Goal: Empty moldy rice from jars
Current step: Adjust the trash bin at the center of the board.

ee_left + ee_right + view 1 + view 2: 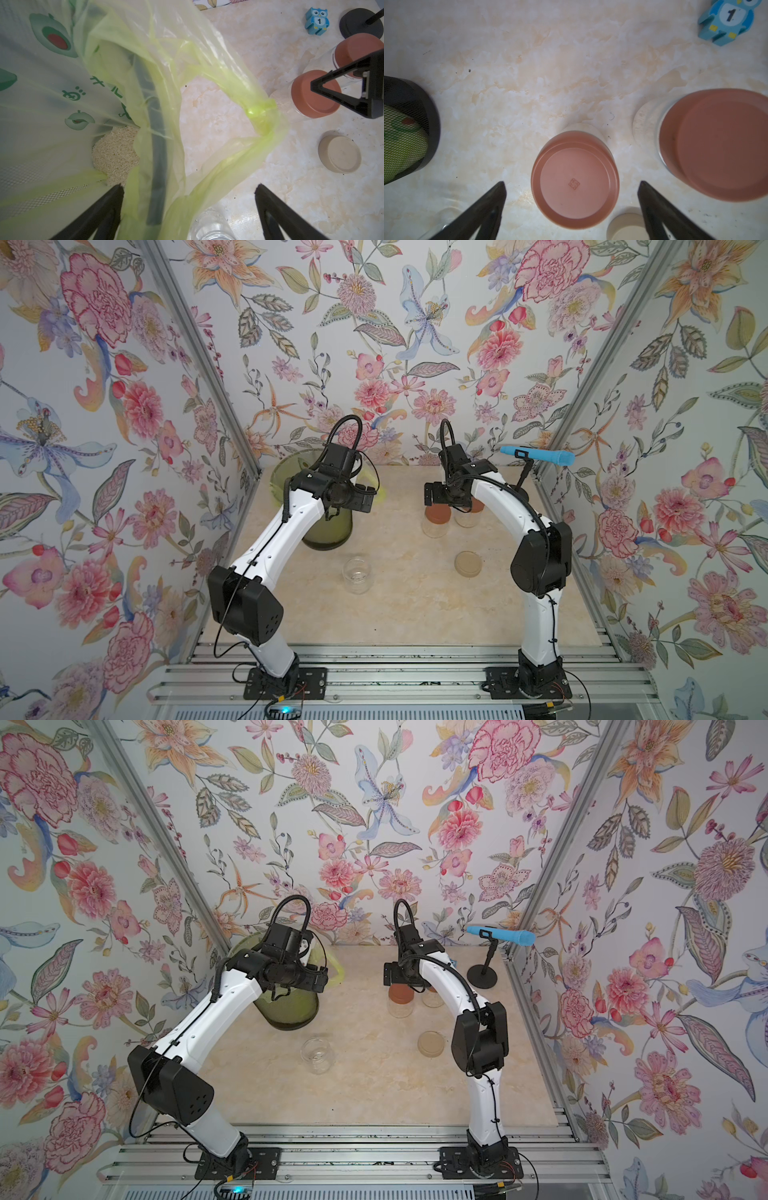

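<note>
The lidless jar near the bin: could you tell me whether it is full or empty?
Empty: the lidless jar shows only clear glass inside, and a beige lid lies apart.

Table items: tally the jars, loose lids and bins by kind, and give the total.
Closed jars with reddish-brown lids: 2
Open jar without a lid: 1
Loose beige lid: 1
Green bin: 1
Total: 5

Top views look down from high above — wrist cameras sit close, sharing the red-lidded jars (305, 99).
</note>
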Tool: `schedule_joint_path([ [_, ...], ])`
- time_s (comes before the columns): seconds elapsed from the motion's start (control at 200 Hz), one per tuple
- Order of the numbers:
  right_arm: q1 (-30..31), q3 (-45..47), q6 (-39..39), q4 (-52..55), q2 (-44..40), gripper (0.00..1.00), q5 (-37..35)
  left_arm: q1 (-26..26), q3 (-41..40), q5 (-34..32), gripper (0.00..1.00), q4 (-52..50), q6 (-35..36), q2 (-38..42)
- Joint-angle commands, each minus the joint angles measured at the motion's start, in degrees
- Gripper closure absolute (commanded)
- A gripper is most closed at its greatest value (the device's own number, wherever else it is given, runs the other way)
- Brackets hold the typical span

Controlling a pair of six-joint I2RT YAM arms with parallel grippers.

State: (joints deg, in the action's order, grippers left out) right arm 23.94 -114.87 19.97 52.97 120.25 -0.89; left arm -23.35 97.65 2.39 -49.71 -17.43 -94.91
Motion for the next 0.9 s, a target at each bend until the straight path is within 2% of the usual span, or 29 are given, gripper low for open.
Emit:
schedule_joint_path([
  [0.0, -0.13, -1.59, 0.85, 1.42, 2.07, 0.0, 0.59, 0.49, -3.12, 1.5, 0.0, -1.71, -1.91, 4.06],
  [0.52, -0.19, -3.08, 1.35, 1.41, 3.85, 0.0, 1.31, 1.25, -13.74, 3.06, 0.0, -3.65, -5.2, 15.48],
  [0.896, -0.07, -3.15, 1.26, 1.38, 4.13, 0.0, 1.34, 3.68, -12.21, 2.45, 0.0, -5.61, -4.14, 16.79],
])
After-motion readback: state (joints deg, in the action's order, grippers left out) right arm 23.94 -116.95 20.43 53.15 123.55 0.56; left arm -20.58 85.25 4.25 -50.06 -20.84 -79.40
